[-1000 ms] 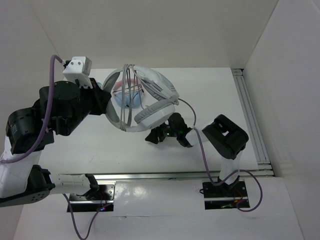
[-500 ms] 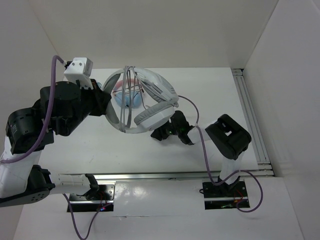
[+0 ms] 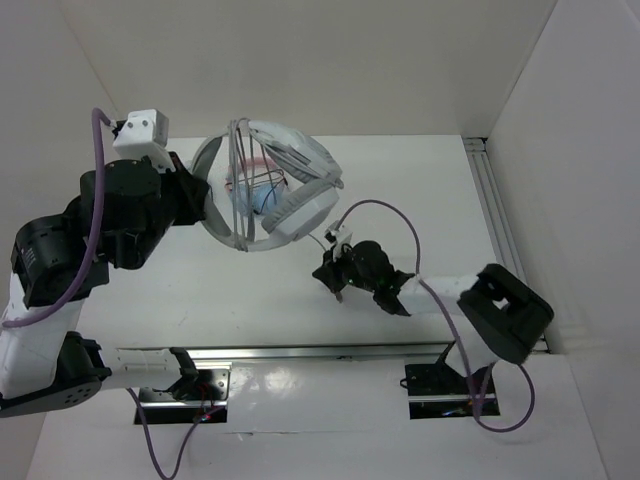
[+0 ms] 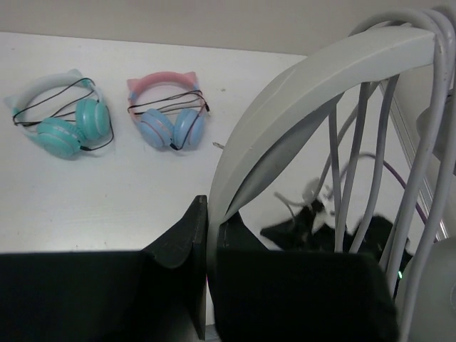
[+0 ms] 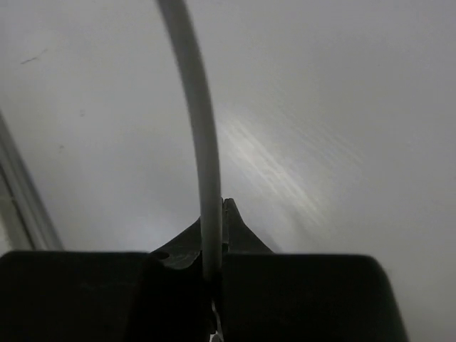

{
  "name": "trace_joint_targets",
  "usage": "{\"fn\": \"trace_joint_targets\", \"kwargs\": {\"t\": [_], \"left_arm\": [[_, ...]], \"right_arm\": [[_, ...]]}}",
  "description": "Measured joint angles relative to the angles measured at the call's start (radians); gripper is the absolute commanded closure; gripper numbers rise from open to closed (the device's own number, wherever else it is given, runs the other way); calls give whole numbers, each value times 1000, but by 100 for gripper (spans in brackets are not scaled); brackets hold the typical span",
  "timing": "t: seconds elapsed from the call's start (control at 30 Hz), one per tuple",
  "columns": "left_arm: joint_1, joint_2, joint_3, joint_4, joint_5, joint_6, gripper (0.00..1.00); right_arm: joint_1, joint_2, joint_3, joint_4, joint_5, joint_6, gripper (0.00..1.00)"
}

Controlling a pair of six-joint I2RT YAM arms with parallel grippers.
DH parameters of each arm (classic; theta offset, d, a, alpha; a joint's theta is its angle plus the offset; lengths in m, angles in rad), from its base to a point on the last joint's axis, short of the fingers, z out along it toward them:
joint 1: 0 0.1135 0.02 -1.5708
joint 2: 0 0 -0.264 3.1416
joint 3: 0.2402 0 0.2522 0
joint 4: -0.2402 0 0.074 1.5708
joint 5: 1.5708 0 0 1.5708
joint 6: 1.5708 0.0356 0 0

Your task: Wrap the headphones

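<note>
The large white-and-grey headphones [image 3: 285, 180] hang above the table, held by the headband [image 4: 299, 92]. My left gripper [image 3: 202, 196] is shut on that headband, its jaws clamped partway along the band. Several turns of the thin grey cable [image 4: 356, 171] run across the headband. My right gripper [image 3: 330, 270] sits just right of and nearer than the lower earcup. It is shut on the cable [image 5: 196, 107], which rises straight out from between its closed jaws [image 5: 214, 221]. The cable's loose end shows by that gripper [image 3: 338, 236].
A teal pair of headphones [image 4: 64, 125] and a pink-and-blue cat-ear pair [image 4: 167, 117] lie on the white table beyond the held headphones. White walls enclose the table on three sides. A metal rail [image 3: 500, 230] runs along the right edge.
My right gripper has closed on the cable and shifted slightly toward the near side, its elbow swinging out to the right. The left arm has moved the headphones slightly left and farther back.
</note>
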Motion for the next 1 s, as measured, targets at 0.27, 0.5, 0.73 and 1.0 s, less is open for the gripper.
{"fn": "trace_joint_targets", "kwargs": {"t": [0.27,0.5,0.73,1.0], "left_arm": [[314,151,63,16,51,-49,100],[537,355,-5,87,216,-45,100],[641,338,-373,154,278,-4,100],[549,250,-696,259,286,93,100]], "right_arm": [[506,-298,-76,-93,421,104,100],[858,-339,67,-386,791,130,100],[1104,-319,322,-584,1111,112,100],[1144,-265,502,-769,1265,-51,100]]}}
